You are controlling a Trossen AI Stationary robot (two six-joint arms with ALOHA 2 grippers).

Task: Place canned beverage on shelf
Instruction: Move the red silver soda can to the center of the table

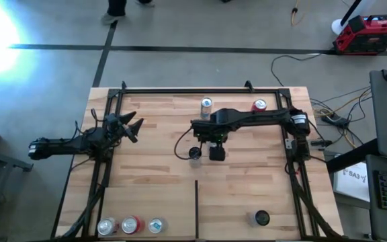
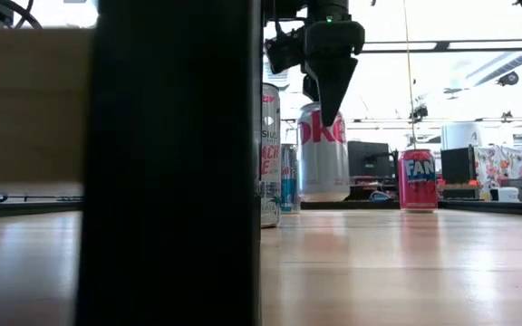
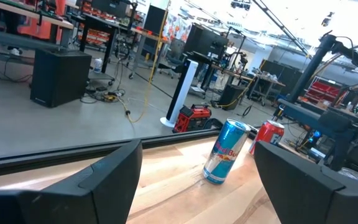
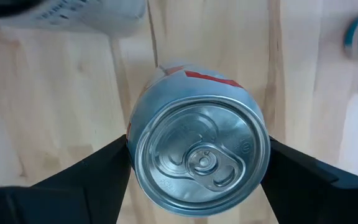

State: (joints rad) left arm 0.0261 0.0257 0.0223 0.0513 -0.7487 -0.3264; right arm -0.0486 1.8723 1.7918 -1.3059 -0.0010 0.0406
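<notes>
Wood shelf (image 1: 247,195): butcher-block board fills the frame centre, black rails around it
Silver can (image 4: 197,152): upright near board centre; held off the board between the right fingers
Right gripper (image 1: 205,149): centre frame, fingers straddling the can; holding it
Left gripper (image 1: 133,128): mid-left of frame, fingers parted, nothing between them

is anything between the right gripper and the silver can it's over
Nothing visible is. The right gripper hangs directly above the silver aluminium can with red lettering, one dark finger on each side of the can's top, held in the air above the light wooden shelf board. The fingers touch the can.
</notes>
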